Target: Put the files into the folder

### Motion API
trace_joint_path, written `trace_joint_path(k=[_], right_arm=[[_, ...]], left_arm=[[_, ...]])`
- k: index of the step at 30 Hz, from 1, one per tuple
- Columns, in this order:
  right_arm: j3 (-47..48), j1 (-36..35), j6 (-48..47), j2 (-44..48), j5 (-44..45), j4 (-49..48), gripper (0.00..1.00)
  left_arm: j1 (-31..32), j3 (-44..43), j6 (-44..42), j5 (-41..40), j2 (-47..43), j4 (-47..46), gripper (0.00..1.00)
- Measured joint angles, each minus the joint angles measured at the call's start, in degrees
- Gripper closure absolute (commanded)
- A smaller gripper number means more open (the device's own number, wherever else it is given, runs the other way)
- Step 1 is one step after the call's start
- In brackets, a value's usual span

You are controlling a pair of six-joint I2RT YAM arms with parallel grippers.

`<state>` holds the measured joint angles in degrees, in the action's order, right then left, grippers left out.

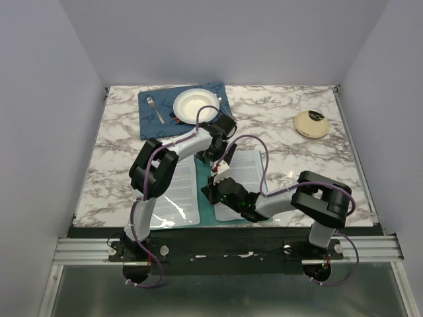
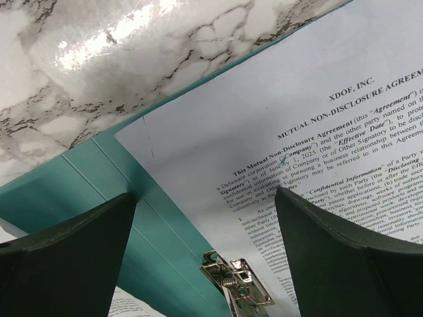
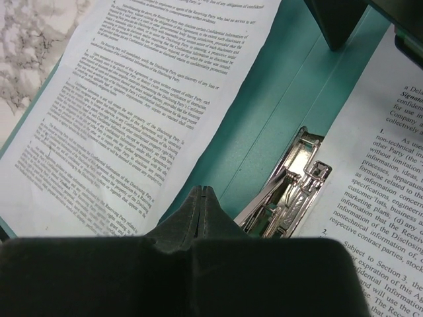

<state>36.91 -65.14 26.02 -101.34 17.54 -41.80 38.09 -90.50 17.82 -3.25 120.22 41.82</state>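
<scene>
bowl (image 1: 195,104), fork (image 1: 154,109) on blue placemat (image 1: 149,125); cream disc (image 1: 311,123)

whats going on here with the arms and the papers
Two robot arms are filing papers into a green folder that lies open. The papers lie on both halves, either side of the metal clip. The left pincer hovers open over the spine; the right pincer is shut, empty, beside the clip.

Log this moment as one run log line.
left gripper open over folder | right gripper shut beside metal clip | folder open flat | files lying on both halves
</scene>
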Motion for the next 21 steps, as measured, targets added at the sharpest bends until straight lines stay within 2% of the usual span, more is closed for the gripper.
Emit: trace_joint_path(k=[21], right_arm=[[-0.3,-0.5,7.9,-0.8,0.0,2.8,0.99]], left_arm=[[-1.4,1.4,-0.5,0.3,-0.9,-0.5,0.01]])
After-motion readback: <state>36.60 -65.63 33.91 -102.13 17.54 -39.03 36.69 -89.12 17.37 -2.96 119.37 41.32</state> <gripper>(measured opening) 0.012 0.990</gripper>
